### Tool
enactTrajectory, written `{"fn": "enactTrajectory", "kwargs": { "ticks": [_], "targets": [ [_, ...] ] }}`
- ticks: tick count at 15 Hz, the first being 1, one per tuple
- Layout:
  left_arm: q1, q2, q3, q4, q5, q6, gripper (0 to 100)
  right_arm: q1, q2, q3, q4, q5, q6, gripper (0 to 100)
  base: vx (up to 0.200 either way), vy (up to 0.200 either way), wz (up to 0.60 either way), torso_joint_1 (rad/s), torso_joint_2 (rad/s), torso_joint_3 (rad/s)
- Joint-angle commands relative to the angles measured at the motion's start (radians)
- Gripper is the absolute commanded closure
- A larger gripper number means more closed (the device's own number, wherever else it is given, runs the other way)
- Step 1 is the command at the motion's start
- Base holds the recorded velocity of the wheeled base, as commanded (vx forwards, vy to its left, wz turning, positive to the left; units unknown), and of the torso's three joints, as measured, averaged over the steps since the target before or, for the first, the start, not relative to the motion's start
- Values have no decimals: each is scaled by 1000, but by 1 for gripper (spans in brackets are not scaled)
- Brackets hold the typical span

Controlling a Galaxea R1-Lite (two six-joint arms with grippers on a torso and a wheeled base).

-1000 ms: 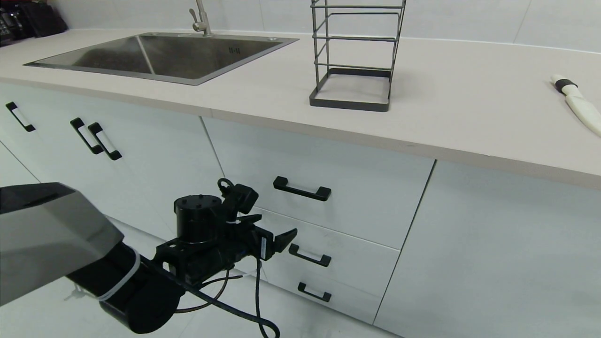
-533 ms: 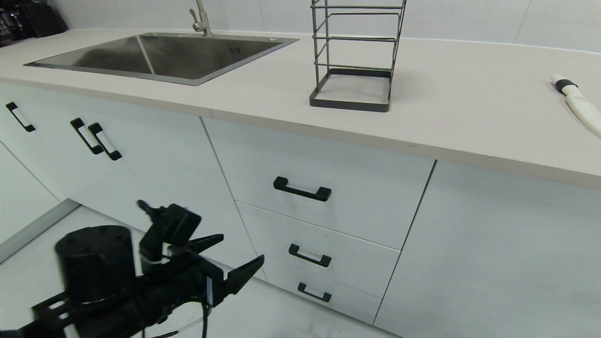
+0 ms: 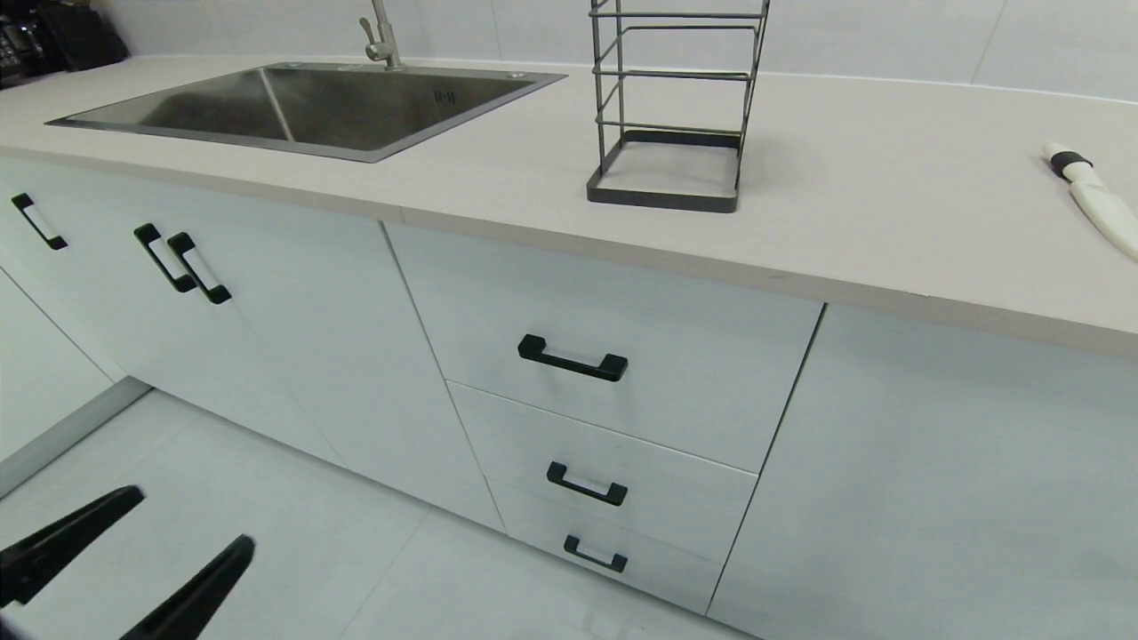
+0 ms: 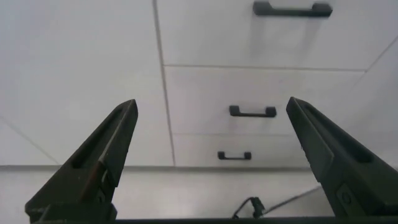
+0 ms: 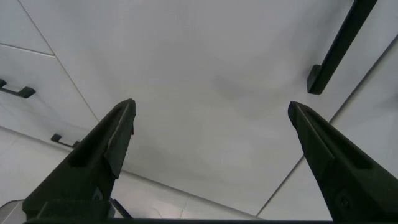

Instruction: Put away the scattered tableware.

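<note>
At the lower left of the head view, the left gripper is hanging low over the floor, jaws spread wide and holding nothing. The right gripper is gaping just as wide, also empty, and is facing a white cabinet front.

Beyond them, in mid-frame, the drawer handles are sitting flush on closed drawers. Above these, at the right edge, a white utensil with a black band is lying flat on the countertop, well apart from both grippers.

It is probably light, stiff and smooth, so likely slippery. Pinching across its narrow width near the band seems safest.

Farther back, the wire rack is standing at top centre and the sink at upper left.
</note>
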Motion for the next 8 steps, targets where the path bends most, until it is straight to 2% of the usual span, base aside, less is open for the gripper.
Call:
{"fn": "enactTrajectory", "kwargs": {
  "ticks": [1, 2, 3, 5, 6, 7, 8],
  "targets": [
    [192, -575, 9, 377, -53, -20, 0, 0, 1, 0, 2, 0, 1, 0, 0, 0, -600, 2, -2, 7],
    [201, -670, 23, 492, -61, -18, 0, 0, 1, 0, 2, 0, 11, 0, 0, 0, -600, 2, 7, -2],
    [184, -699, 27, 624, -45, 14, 0, 0, 1, 0, 0, 0, 15, 0, 0, 0, -600, -2, -2, 7],
    [182, -699, 27, 708, 48, 25, 0, 0, 1, 0, 0, 0, 15, 0, 0, 0, -600, -5, 0, 12],
    [182, -699, 27, 714, 56, 28, 0, 0, 1, 0, 0, 0, 15, 0, 0, 0, -600, 2, -2, 2],
    [182, -699, 27, 710, 80, 36, 0, 0, 1, 0, 2, 0, 14, 0, 0, 0, 0, 0, 0, 0],
    [182, -699, 27, 721, 182, 40, 0, 0, 1, 0, 2, 0, 12, 0, 0, 0, 0, 0, 0, 0]
  ]
}}
